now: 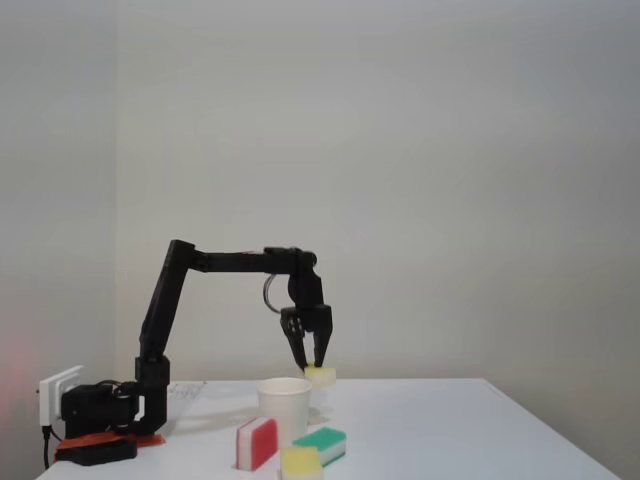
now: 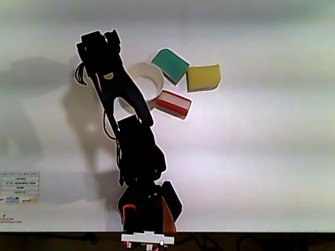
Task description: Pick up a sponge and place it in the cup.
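- Your gripper [image 1: 318, 366] points down, its fingers pinching the sponge [image 1: 322, 377] at their tips.
- The sponge hangs clear of the table [image 1: 480, 430], just at 2 o'clock of the cup [image 1: 285, 408].
- Three more sponges lie near the cup: red-and-white [image 1: 257, 443], green [image 1: 321, 443], yellow [image 1: 301, 463].

Nothing here can be read. A small paper sheet [image 2: 19, 188] lies flat on the table [image 2: 251, 172] at the left edge of the other view — it carries a ruled grid of rows and a few coloured marks along its lower part, but the print is too small and blurred to make out. In the fixed view the same sheet [image 1: 187, 388] shows only faint lines.
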Available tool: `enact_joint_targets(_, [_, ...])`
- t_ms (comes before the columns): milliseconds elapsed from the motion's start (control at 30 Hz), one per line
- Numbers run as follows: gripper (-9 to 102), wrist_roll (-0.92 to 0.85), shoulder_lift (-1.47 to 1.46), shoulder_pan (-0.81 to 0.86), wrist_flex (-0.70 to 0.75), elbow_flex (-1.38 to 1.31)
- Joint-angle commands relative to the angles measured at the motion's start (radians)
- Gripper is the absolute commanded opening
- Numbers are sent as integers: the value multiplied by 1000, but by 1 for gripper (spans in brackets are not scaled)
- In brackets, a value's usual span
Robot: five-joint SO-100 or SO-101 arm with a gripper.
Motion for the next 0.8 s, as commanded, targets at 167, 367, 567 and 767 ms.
enact_joint_targets(167, [0, 8, 132, 9, 121, -170])
enact_joint_targets(367, [0, -46, 247, 69, 164, -138])
enact_joint_targets(567, [0, -121, 423, 161, 175, -3])
enact_joint_targets(767, [0, -213, 572, 282, 176, 135])
